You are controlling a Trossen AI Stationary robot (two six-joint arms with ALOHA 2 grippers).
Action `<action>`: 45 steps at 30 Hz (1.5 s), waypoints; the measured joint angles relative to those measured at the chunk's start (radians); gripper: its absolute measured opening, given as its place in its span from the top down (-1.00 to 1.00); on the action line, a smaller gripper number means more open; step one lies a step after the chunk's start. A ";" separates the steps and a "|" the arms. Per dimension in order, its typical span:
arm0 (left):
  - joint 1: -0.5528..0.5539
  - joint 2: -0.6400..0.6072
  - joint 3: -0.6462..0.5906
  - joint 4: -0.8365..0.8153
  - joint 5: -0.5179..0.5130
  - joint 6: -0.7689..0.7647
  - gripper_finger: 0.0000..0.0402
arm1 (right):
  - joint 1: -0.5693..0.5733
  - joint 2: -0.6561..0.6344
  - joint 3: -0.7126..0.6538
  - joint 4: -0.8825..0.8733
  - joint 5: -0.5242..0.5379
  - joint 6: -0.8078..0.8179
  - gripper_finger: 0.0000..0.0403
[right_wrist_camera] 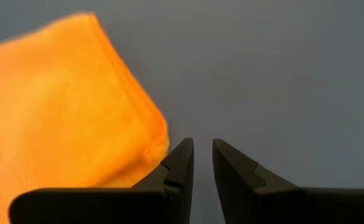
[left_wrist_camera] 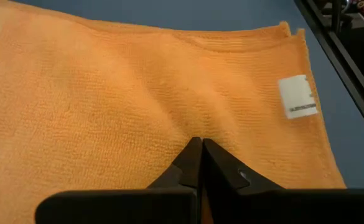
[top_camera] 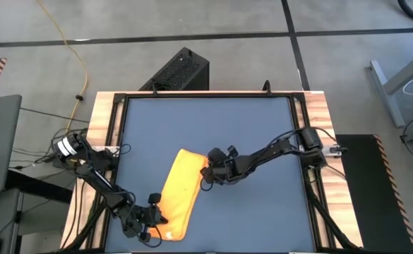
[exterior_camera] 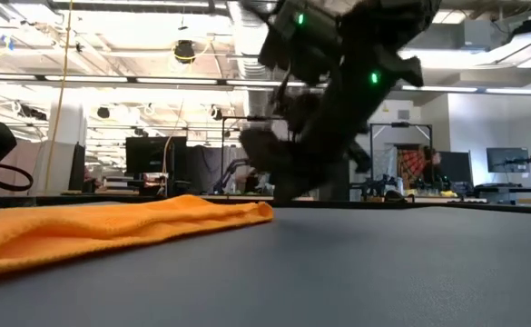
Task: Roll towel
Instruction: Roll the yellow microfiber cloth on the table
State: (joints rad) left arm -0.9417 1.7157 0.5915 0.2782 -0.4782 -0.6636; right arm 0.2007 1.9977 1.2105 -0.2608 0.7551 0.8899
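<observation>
The yellow-orange towel lies folded as a long strip on the blue-grey table, running from mid-table toward the near edge. A white label sits near one of its corners. My left gripper is shut, with its tips on the towel's near part. My right gripper hovers by the towel's far right corner. Its fingers stand a little open over bare table with nothing between them. I cannot tell whether one finger brushes the towel's edge. My left gripper presses its shut fingertips down on the towel's top face, toward its near end. The fingers come slanting down from the table's near left. Shallow creases spread in the cloth from the tips. The towel lies flat on the table.
The table's black frame rail runs close past the towel's label end. A black box stands on the floor beyond the far edge. Bare tabletop stretches to the right of the towel.
</observation>
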 joint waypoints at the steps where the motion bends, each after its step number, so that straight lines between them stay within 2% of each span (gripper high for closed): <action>1: 0.000 0.000 0.000 -0.002 0.000 0.001 1.00 | -0.004 -0.009 0.000 -0.004 -0.010 -0.001 0.58; 6: 0.000 0.000 0.000 -0.003 0.000 0.013 1.00 | -0.025 -0.042 0.000 0.025 -0.110 -0.032 0.58; 10: 0.000 0.000 0.000 -0.003 -0.002 0.014 1.00 | -0.031 -0.036 0.000 0.117 -0.286 -0.098 0.58; 12: 0.000 0.000 0.000 -0.003 -0.003 0.014 1.00 | -0.031 -0.028 0.000 0.140 -0.319 -0.126 0.57; 29: 0.000 0.000 -0.001 0.004 -0.005 0.013 1.00 | -0.080 -0.029 -0.005 0.100 -0.312 -0.095 0.57; 37: 0.000 0.000 -0.001 0.004 -0.005 0.013 1.00 | -0.048 -0.029 -0.005 0.173 -0.318 -0.153 0.57; 45: 0.000 0.000 -0.001 0.004 -0.004 0.013 1.00 | -0.069 -0.029 -0.005 0.081 -0.332 -0.094 0.57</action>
State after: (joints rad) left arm -0.9421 1.7161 0.5907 0.2824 -0.4821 -0.6506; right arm 0.1316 1.9690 1.2053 -0.1795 0.4235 0.7963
